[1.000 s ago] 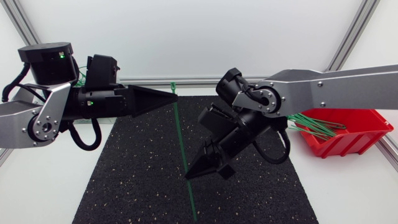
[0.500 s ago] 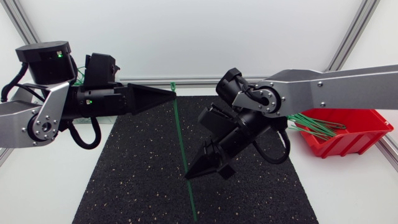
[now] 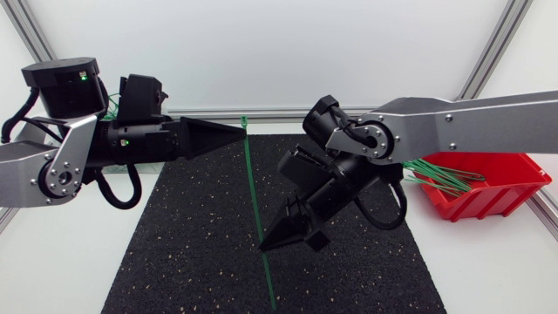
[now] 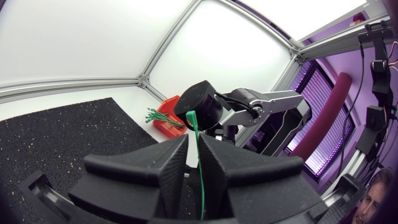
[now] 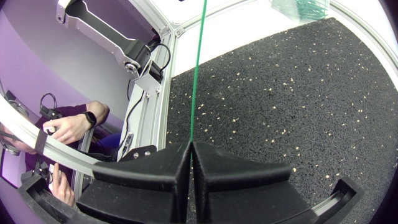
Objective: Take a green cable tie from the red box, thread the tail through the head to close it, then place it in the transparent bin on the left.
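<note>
A long green cable tie (image 3: 254, 187) hangs straight above the black mat, its head (image 3: 243, 119) at the far end. My right gripper (image 3: 264, 247) is shut on the tie low down; in the right wrist view the tie (image 5: 198, 74) runs out ahead of the closed fingertips (image 5: 191, 144). My left gripper (image 3: 244, 133) is at the tie just below the head. In the left wrist view its fingers (image 4: 193, 138) stand almost together around the tie (image 4: 201, 174), with a thin gap still showing on one side. The red box (image 3: 488, 187) at the right holds several more green ties (image 3: 440, 174).
A black speckled mat (image 3: 192, 253) covers the table's middle under both arms. The transparent bin (image 5: 297, 9) with green ties in it shows at the far corner in the right wrist view; my left arm hides it in the head view. White table borders the mat.
My left gripper's fingers have drawn in around the tie below its head. Both arms and the tie have otherwise stayed in place.
</note>
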Tool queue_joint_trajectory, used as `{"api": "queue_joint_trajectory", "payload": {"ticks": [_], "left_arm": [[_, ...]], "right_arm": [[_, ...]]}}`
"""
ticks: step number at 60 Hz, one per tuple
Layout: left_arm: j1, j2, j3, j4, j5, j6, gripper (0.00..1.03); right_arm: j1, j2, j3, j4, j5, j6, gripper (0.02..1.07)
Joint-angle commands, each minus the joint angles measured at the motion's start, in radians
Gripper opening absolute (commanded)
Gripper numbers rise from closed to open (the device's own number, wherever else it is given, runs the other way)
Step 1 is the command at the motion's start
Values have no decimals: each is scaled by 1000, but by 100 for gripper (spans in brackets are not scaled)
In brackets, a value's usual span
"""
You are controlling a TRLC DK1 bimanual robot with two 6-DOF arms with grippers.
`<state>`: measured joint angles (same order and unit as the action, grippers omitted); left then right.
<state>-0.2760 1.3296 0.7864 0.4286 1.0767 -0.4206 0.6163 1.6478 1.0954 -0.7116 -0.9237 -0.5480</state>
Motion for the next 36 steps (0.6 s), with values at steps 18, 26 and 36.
{"api": "queue_joint_trajectory", "payload": {"ticks": [18, 26, 36], "left_arm": [[-20, 17, 13, 19, 20, -40, 13], [-17, 16, 20, 19, 20, -46, 13], [-14, 17, 25, 22, 20, -47, 13]], "right_arm": [[5, 17, -15, -12, -14, -20, 7], [7, 18, -14, -12, -14, -18, 7], [7, 18, -15, -12, -14, -20, 7]]}}
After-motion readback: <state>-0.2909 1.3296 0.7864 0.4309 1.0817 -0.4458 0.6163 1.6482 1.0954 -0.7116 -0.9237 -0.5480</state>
